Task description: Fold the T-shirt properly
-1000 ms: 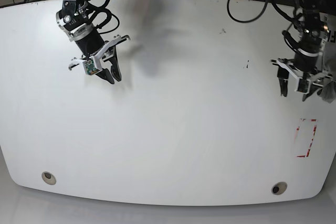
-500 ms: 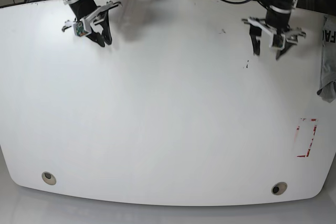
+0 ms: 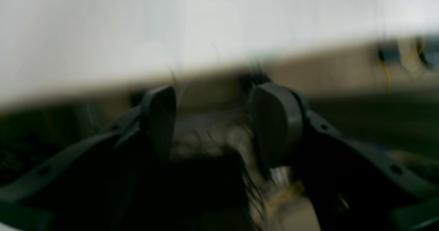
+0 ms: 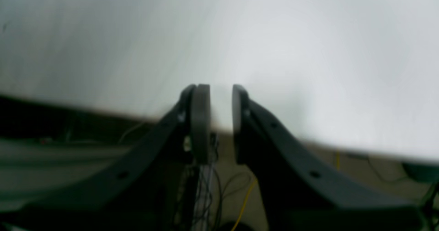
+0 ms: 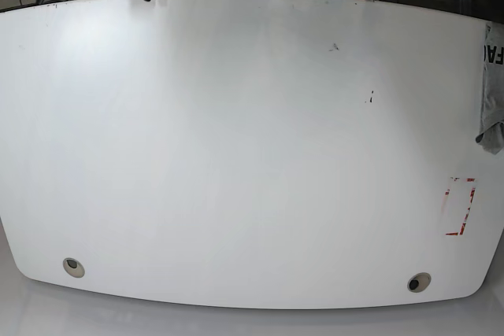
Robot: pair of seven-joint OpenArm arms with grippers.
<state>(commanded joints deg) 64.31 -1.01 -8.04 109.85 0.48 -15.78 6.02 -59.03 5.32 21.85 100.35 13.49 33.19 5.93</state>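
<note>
White tabletop (image 5: 236, 155) now lies bare before you, since both arms have pulled back past twelve o'clock, left gripper (image 3: 219, 121) wide, right gripper (image 4: 216, 118) narrow, both empty; the T-shirt (image 5: 492, 92) sits untouched at three o'clock.

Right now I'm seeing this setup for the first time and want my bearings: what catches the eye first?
The big white table fills the base view, bare apart from a red-marked rectangle near its right edge. The grey T-shirt is only a strip at the far right edge, showing black lettering. Both arms sit at the table's back edge: the left gripper is open, and the right gripper shows a narrow gap, holding nothing.
</note>
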